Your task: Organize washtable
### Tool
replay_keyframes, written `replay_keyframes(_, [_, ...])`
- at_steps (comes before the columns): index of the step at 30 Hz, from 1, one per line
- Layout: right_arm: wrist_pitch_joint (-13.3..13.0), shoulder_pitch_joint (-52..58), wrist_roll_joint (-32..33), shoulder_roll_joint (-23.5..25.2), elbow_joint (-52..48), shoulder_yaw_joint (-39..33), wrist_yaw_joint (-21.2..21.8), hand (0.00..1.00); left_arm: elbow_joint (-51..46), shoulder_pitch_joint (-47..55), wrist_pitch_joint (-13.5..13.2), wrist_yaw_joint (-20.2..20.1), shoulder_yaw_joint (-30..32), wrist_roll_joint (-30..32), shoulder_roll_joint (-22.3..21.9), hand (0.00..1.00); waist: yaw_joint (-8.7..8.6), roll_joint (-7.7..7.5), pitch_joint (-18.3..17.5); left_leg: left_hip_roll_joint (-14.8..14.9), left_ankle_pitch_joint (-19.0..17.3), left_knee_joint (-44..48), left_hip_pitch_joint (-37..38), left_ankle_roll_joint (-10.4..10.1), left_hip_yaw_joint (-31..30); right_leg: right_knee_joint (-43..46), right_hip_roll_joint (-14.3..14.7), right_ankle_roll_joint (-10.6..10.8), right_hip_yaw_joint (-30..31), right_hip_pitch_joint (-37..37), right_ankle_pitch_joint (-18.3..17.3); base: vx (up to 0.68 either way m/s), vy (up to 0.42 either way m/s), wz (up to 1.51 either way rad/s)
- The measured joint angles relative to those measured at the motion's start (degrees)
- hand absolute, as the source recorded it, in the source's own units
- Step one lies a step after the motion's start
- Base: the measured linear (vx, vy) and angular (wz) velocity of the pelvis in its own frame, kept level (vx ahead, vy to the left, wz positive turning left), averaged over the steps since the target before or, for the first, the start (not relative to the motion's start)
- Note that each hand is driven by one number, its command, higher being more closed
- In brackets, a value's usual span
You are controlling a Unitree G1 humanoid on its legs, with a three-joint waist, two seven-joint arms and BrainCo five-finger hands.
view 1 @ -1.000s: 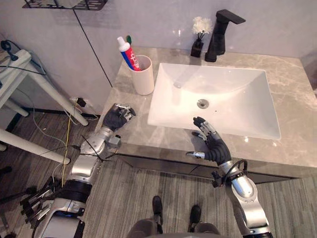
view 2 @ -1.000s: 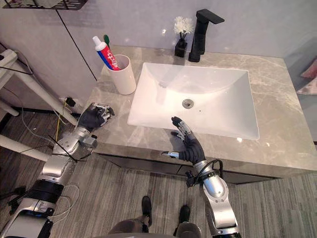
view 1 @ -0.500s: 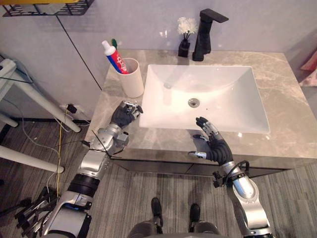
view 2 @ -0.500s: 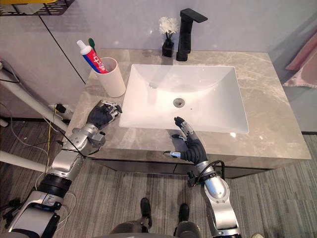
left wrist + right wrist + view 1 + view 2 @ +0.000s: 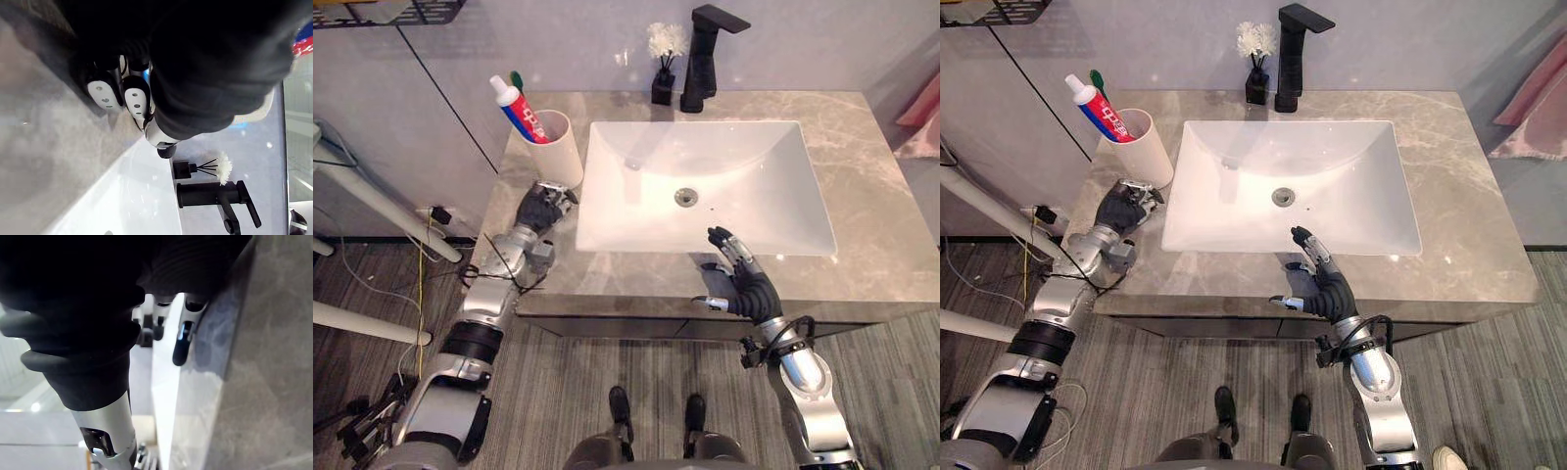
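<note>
Left hand [image 5: 541, 209] is lying clenched and empty on the grey marble counter [image 5: 891, 196], just in front of the white cup [image 5: 561, 155] that is holding toothpaste [image 5: 521, 110] and a toothbrush [image 5: 516, 77]. Right hand [image 5: 749, 287] is hovering over the white sink's [image 5: 773, 196] front rim, fingers loosely spread, grasping nothing

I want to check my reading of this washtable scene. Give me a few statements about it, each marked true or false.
1. The toothpaste tube stands in the white cup. True.
2. The black faucet is at the front edge of the sink. False: it stands behind the sink, by the wall.
3. The right hand is open. True.
4. The left hand grips the white cup. False: it is curled beside the cup and holds nothing.
</note>
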Motion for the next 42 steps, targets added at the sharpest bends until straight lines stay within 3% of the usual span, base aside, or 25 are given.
replay_keyframes(3, [0.0,0.0,0.0,-0.6,-0.5,-0.2,-0.1,0.00,0.4,-1.5,-0.1,-0.1,0.0,0.0,1.2,1.00,0.05,-0.86,0.8,0.0,0.0,0.0,0.0,0.0,0.1,0.0,0.0,0.0,0.0,0.0,0.0,0.04,0.011,0.00])
replay_keyframes(14, [-1.2,-0.1,0.0,-1.2,-2.8,-0.6,-0.1,0.00,2.0,-6.6,-0.2,-0.1,0.2,0.0,3.2,1.00,1.35,-1.52,3.3,0.3,0.0,0.0,-1.1,0.0,1.5,0.1,0.2,-0.2,1.3,-1.8,0.4,0.03,0.009,-0.06])
replay_keyframes(25, [-2.5,-0.1,0.1,-1.4,-5.1,0.1,-0.1,0.00,3.9,-12.3,-0.7,0.1,0.3,-1.6,7.4,1.00,1.37,-3.40,5.4,0.3,0.2,0.0,-2.6,0.3,3.1,-0.3,0.2,-0.1,2.8,-3.8,1.5,0.04,0.013,-0.07])
replay_keyframes(42, [-4.0,-0.1,0.7,-1.4,-6.5,0.1,0.2,0.00,10.9,-20.9,-0.7,1.3,0.7,-2.0,9.4,1.00,1.14,-5.00,7.5,0.2,0.2,0.0,-3.2,0.3,3.3,-1.0,0.2,-0.2,3.2,-4.3,2.1,0.04,0.018,-0.01])
